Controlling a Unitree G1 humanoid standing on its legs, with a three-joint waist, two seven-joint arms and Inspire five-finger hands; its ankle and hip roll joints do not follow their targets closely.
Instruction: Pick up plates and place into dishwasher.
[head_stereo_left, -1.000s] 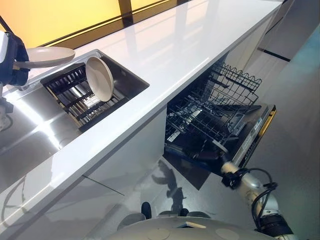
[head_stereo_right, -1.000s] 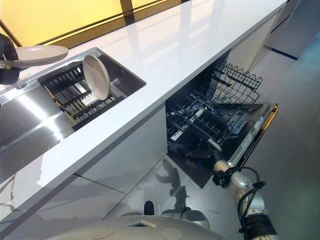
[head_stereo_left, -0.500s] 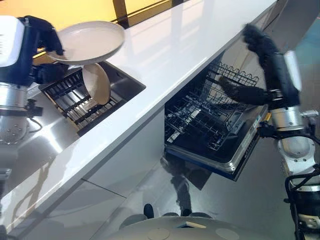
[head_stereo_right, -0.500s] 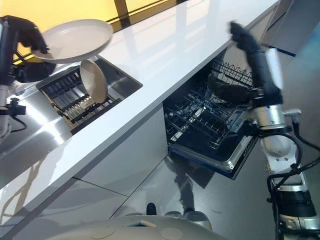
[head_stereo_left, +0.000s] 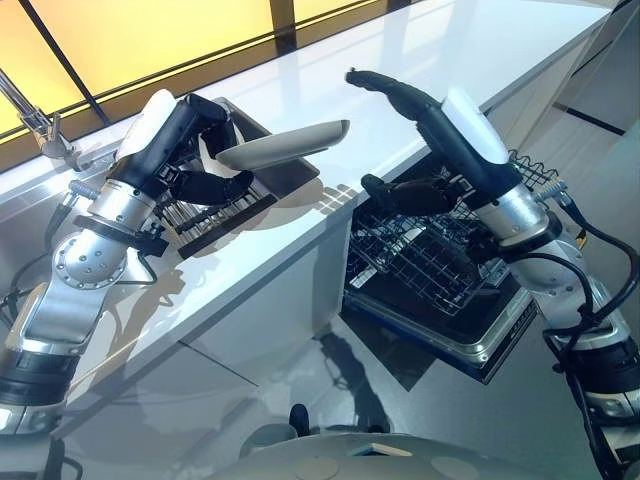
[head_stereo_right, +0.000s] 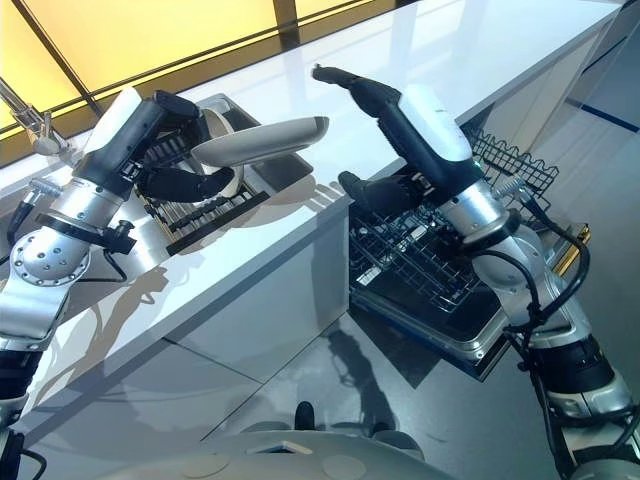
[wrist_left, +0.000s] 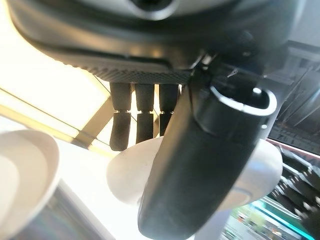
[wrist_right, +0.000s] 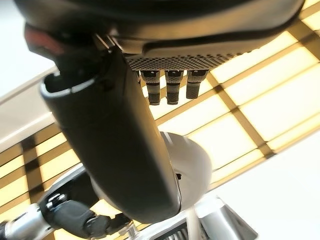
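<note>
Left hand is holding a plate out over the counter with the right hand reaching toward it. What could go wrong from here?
1. The left hand pinches the plate only at its rim, so it may tip or slip onto the counter.
2. The open right hand hangs close beside the plate; a misjudged handover could knock it loose.
3. The dishwasher rack sits low behind the right arm, so lowering the plate risks clipping the counter edge or the wires.

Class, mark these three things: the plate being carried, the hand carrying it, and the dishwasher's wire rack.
plate (head_stereo_left: 285, 144), left eye view, on its underside.
left hand (head_stereo_left: 190, 150), left eye view, on its palm.
dishwasher rack (head_stereo_left: 420, 262), left eye view, on the wire grid.
</note>
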